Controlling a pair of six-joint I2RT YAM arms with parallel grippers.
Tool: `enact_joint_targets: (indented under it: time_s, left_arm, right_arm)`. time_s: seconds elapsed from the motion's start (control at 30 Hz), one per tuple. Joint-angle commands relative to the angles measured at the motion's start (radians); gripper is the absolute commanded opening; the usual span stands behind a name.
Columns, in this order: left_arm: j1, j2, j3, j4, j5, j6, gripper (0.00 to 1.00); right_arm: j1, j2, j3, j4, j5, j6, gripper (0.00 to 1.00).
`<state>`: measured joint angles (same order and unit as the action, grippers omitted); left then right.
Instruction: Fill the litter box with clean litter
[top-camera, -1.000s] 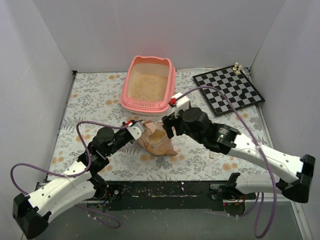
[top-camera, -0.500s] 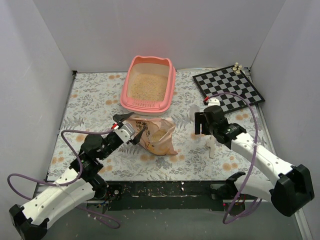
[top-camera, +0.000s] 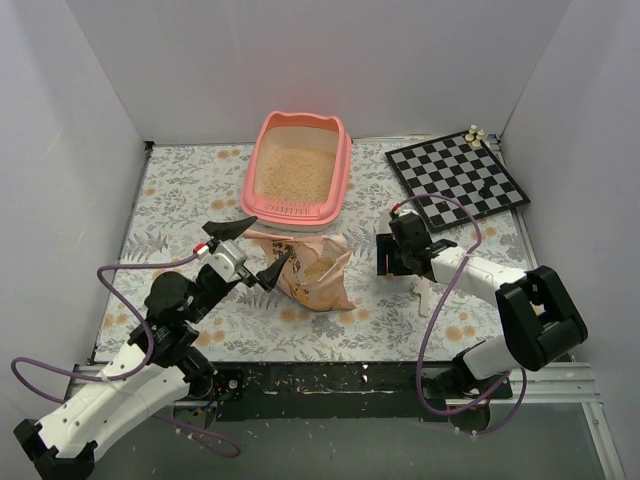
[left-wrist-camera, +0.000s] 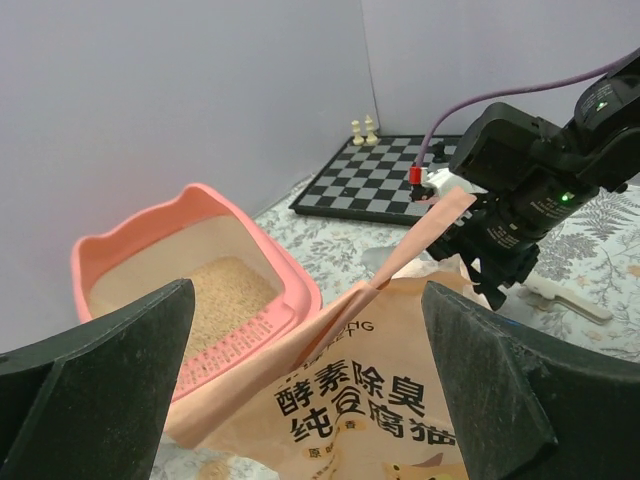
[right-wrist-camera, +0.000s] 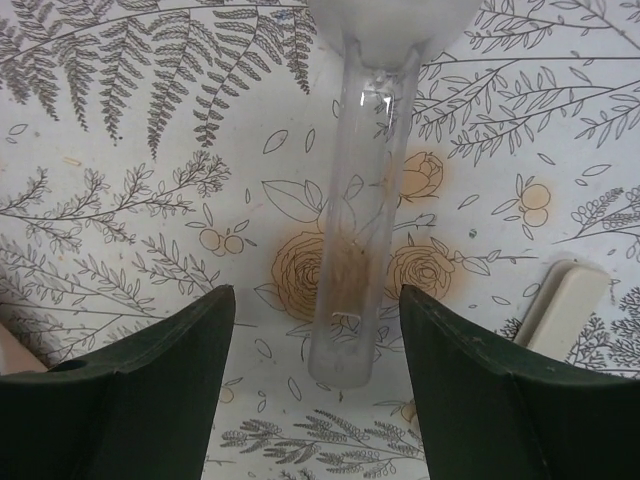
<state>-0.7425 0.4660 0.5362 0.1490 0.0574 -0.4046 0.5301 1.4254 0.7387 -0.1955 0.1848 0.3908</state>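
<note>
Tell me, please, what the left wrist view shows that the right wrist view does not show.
Only the left wrist view shows the pink litter box with clean litter in it, the printed bag, the chessboard and the right arm. Only the right wrist view shows a clear scoop handle lying on the table between the fingers of the open right claw. Both views show the floral table cover.

Bright, even overhead light throughout; pale walls (top-camera: 300, 60) bounce it, so shadows on the bench (top-camera: 180, 190) fall soft and short. Top view sharp, no glare. Wrist cams: left hand (left-wrist-camera: 308, 300) and right hand (right-wrist-camera: 315, 295) loom dark, blurred in fg; bkgd crisp. Clear scoop handle (right-wrist-camera: 350, 200) shows faint sheen.
</note>
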Motion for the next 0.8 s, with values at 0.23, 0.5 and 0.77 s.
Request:
enact_joint_targets:
  time_s: [0.23,0.5,0.77]
  left_arm:
    - [0.008,0.023,0.027,0.014,-0.014,-0.14,0.98]
    - [0.006,0.03,0.047,-0.026,-0.01,-0.112,0.98]
    - [0.005,0.129,0.212,-0.191,0.116,-0.077,0.98]
  right_arm:
    - [-0.013,0.109,0.024,0.084,0.036,0.013,0.44]
    - [-0.013,0.052,0.06,0.004,0.099,-0.041,0.01]
    - [-0.015,-0.268,0.266,-0.209,-0.219,-0.151,0.01]
